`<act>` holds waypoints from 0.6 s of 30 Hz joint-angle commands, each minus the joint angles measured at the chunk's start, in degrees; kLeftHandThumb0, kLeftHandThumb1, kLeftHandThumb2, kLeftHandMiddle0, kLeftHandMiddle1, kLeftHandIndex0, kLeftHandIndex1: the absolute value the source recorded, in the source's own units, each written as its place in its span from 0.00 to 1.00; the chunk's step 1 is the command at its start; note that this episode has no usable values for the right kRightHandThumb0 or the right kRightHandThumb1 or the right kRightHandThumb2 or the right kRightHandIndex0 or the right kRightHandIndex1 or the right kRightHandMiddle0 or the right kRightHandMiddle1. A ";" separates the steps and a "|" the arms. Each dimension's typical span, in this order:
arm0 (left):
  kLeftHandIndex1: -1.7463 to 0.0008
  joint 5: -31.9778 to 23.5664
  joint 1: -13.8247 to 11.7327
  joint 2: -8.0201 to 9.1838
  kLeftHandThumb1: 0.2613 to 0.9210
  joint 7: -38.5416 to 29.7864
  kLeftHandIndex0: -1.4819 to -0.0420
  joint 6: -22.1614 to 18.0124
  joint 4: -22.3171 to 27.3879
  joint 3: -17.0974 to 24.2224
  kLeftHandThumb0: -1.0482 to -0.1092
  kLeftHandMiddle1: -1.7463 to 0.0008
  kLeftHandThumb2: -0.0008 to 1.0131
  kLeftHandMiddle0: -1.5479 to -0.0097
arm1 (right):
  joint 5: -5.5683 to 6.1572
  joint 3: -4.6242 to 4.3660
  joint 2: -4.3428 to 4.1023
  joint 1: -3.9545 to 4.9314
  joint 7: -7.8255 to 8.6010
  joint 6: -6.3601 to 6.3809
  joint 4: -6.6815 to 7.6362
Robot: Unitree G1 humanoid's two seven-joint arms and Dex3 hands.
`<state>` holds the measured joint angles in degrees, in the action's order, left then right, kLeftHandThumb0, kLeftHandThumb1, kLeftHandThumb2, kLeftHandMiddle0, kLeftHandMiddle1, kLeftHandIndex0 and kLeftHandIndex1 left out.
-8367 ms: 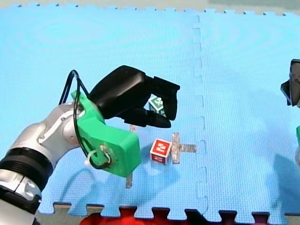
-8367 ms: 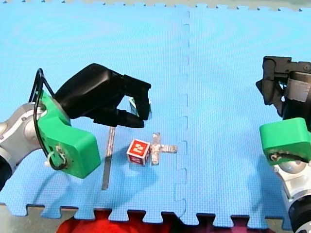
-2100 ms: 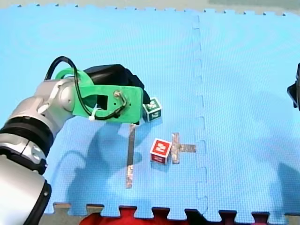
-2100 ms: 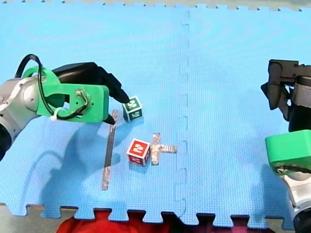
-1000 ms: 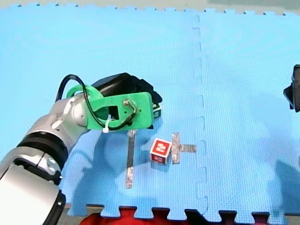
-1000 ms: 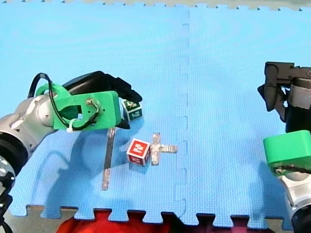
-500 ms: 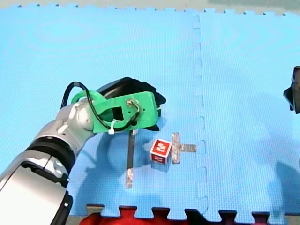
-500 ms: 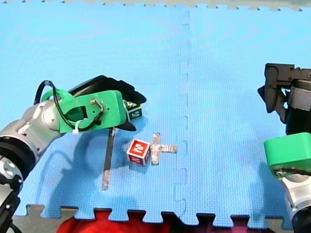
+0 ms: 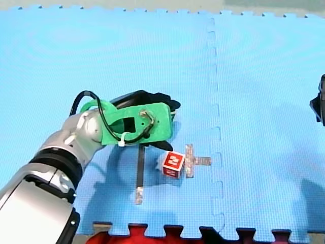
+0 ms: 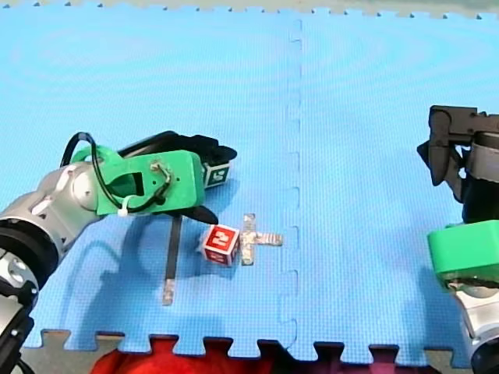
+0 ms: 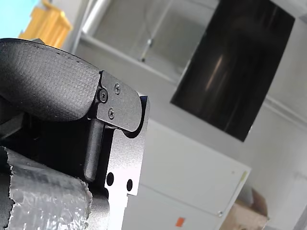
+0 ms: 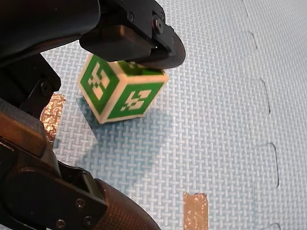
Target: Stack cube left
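Note:
The green cube (image 10: 217,174) with white patterned faces sits on the blue foam mat (image 10: 351,93), left of centre. My left hand (image 10: 221,183) reaches in from the left and is part open over it; the green wrist mount (image 10: 148,187) covers most of the cube. In the second wrist view one black finger (image 12: 134,40) presses on the top of the green cube (image 12: 122,91), which is tilted over its own shadow. The red cube (image 10: 220,244) lies a little nearer, to the right and in front of the hand, untouched. My right hand (image 10: 452,152) hangs at the far right, holding nothing.
A silver tape cross (image 10: 253,238) lies against the red cube's right side, and a long tape strip (image 10: 171,257) runs toward the front edge. A jagged mat seam (image 10: 299,156) runs front to back through the middle. Red fabric (image 10: 156,362) shows below the mat's front edge.
My left hand has come down over the green cube and its fingers have opened wider. The red cube and my right hand have stayed put.

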<state>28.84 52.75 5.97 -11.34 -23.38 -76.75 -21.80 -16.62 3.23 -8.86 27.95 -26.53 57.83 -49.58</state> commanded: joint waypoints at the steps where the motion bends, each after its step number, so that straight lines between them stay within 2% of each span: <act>1: 0.99 0.46 -0.75 1.49 0.74 -0.99 0.70 0.81 -0.32 -0.18 0.15 0.00 0.01 0.39 | 0.57 0.38 -0.53 -0.18 0.34 0.19 0.19; 4: 0.99 -0.23 -0.49 3.27 0.74 -2.97 0.68 -0.47 0.45 0.18 0.14 0.00 0.01 0.37 | 0.95 0.66 -0.74 -0.32 0.76 0.26 0.46; 10: 0.98 -1.46 1.10 8.15 0.78 -11.49 0.65 -5.27 5.51 -0.03 0.12 0.00 0.01 0.37 | 1.61 1.00 -0.88 -0.59 1.70 -0.26 1.26; 13: 0.98 -1.97 0.99 8.79 0.81 -12.99 0.64 -5.46 6.63 0.18 0.09 0.00 0.02 0.38 | 1.59 1.03 -0.69 -0.57 1.92 -0.84 1.65; 18: 0.97 -3.03 0.61 9.17 0.82 -14.36 0.60 -5.30 7.69 0.60 0.08 0.00 0.01 0.39 | 1.29 0.92 -0.23 -0.97 1.88 -2.06 3.25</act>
<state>26.18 53.56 14.70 -25.33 -28.67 -69.40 -21.44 -15.40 4.05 -9.06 27.34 -24.65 56.13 -46.89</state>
